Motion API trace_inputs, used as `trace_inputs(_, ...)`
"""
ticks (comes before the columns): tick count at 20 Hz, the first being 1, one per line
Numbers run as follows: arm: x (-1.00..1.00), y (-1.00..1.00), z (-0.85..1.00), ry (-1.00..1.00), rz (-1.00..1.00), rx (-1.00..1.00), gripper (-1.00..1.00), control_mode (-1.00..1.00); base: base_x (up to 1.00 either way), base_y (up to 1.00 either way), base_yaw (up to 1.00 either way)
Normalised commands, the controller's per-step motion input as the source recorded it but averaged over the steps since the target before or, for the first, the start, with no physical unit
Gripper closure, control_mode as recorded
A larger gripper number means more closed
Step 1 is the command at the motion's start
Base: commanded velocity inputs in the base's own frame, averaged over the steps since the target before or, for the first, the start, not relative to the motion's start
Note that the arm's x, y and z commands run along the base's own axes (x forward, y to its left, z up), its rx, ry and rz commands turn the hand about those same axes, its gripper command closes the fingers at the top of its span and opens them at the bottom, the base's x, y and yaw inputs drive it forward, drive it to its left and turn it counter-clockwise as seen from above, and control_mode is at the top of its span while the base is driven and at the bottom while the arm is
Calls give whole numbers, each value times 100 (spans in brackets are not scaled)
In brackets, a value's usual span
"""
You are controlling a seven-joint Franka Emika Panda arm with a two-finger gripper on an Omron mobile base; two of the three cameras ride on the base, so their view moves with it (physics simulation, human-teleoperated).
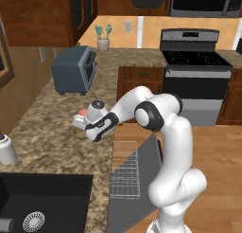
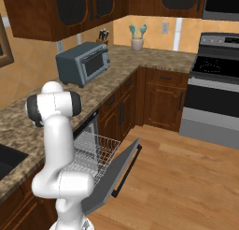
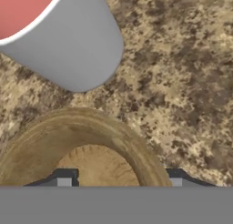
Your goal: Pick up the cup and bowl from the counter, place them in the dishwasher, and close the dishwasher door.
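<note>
Hidden: the gripper sits low over the counter; in the left base view the hand's own body covers most of the bowl, and only a sliver of tan shows under it.
Fingertips: in the hand view two dark tips barely rise above the lower edge, set wide apart on either side of the bowl's right wall; whether they touch its rim cannot be told.
Grip: the jaws stand spread, holding nothing.
Bowl: directly beneath the hand, round, shallow, tan-brown with a thick rolled rim and a grainy inside; its near half is cut off.
Cup: just beyond the bowl, apart from it by a thin strip of stone; a smooth white cylinder with a salmon-red top, cut off by the frame.
Surface: brown speckled granite, L-shaped, over reddish-brown cabinets.
Dishwasher: below and beside the hand, its pale wire-grid rack pulled out.
Dishwasher door: dropped partly open, grey inner face, dark bar handle.
Room: wood plank floor.
</note>
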Motion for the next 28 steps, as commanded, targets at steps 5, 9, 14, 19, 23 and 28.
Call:
trace_inputs(5, 2, 1, -10, 0, -1, 0, 100, -100, 0, 0, 0)
trace_inputs(9, -7, -3, 0, 0, 0, 0, 100, -100, 0, 0, 0)
trace_inputs(14, -59, -43, 13, -1, 0, 1, 100, -100, 0, 0, 0)
trace_inputs(19, -44, -63, 49, -2, 0, 8, 100, -100, 0, 0, 0)
trace_inputs(23, -23, -59, 74, -4, 0, 12, 100, -100, 0, 0, 0)
trace_inputs(28, -25, -54, 75, -1, 0, 12, 100, -100, 0, 0, 0)
